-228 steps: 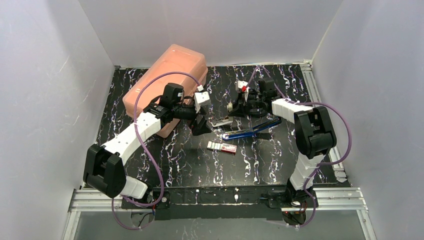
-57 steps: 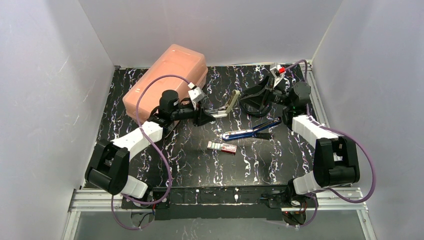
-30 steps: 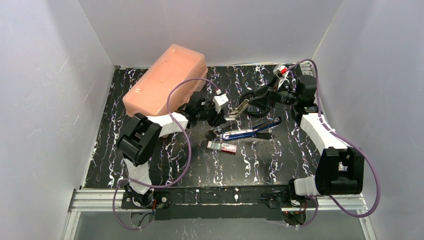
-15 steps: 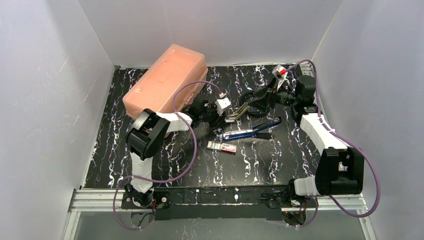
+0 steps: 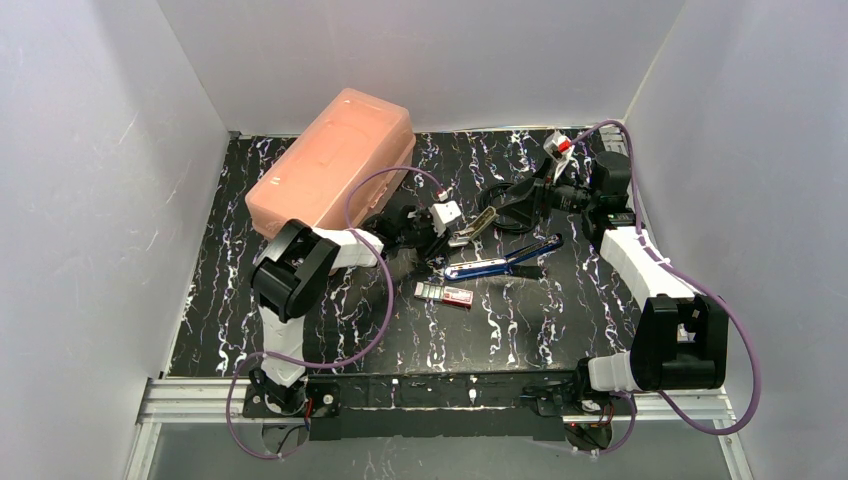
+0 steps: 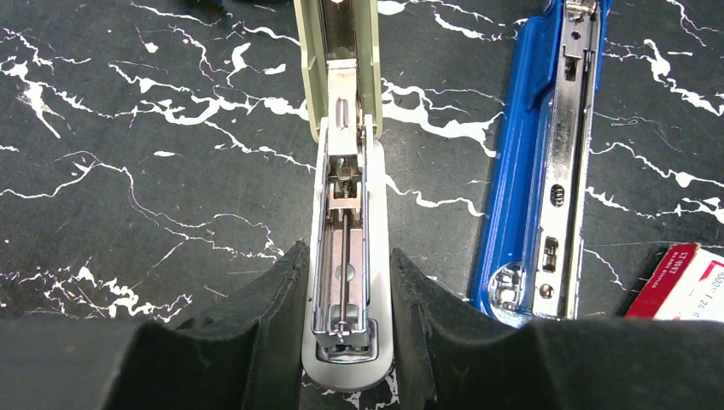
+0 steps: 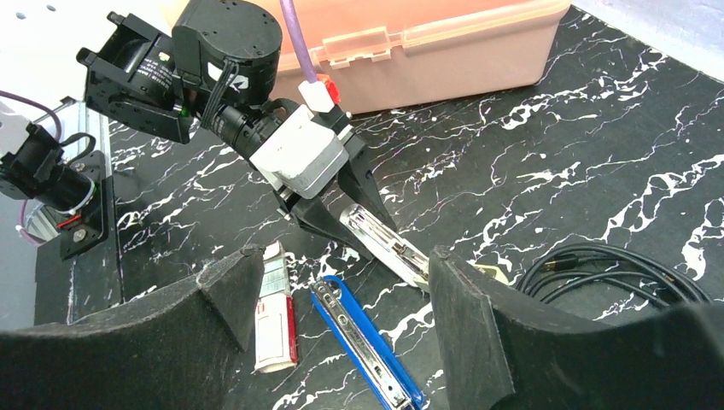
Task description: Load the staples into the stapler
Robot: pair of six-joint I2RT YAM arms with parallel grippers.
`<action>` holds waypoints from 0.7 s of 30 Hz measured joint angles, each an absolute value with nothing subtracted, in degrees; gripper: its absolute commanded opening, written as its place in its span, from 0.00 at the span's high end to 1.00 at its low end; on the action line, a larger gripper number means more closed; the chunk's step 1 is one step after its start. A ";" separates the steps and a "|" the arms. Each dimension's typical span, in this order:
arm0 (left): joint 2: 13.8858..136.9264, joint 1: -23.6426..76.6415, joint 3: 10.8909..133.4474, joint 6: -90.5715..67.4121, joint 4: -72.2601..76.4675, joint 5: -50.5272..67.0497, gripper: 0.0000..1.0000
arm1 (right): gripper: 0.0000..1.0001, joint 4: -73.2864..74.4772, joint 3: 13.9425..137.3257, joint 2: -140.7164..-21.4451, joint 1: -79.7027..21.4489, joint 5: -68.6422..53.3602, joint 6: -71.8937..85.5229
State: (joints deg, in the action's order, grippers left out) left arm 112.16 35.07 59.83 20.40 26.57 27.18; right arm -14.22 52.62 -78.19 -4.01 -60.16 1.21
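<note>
My left gripper (image 6: 346, 256) is shut on the grey base end of a pale green stapler (image 6: 341, 162). The stapler is folded open with its metal magazine facing up, low over the table. In the top view this gripper (image 5: 441, 238) and stapler (image 5: 470, 228) are at mid-table. A blue stapler (image 6: 546, 154) lies opened flat just right of it, also seen from above (image 5: 500, 262). The staples (image 5: 443, 293), a small red-and-white box with its tray partly slid out, lie in front of the blue stapler. My right gripper (image 7: 343, 256) hangs open and empty at the back right (image 5: 500, 205).
A large salmon-pink plastic case (image 5: 330, 165) stands at the back left, close behind the left arm. A coiled black cable (image 7: 598, 273) lies on the table under the right gripper. White walls close in the left, back and right sides.
My left arm has folded in further. It has brought the held stapler down and toward the blue stapler. The right gripper has opened and moved up and away; the blue stapler and staples box have stayed put.
</note>
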 measured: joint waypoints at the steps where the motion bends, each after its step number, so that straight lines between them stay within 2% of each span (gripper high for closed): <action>1: 111.94 35.11 59.68 20.38 26.46 26.96 0.70 | 0.22 -13.96 52.62 -78.17 -3.97 -60.16 1.17; 8: 111.66 35.51 59.66 20.10 23.86 24.69 0.60 | 0.23 -13.19 52.62 -78.17 -3.81 -60.12 1.06; 17: 111.46 35.77 59.79 19.94 20.47 23.03 0.58 | 0.23 -12.95 52.62 -78.17 -3.81 -60.10 1.06; 21: 110.98 35.77 59.79 20.05 19.44 22.65 0.44 | 0.23 -12.60 52.62 -78.13 -3.81 -59.86 0.34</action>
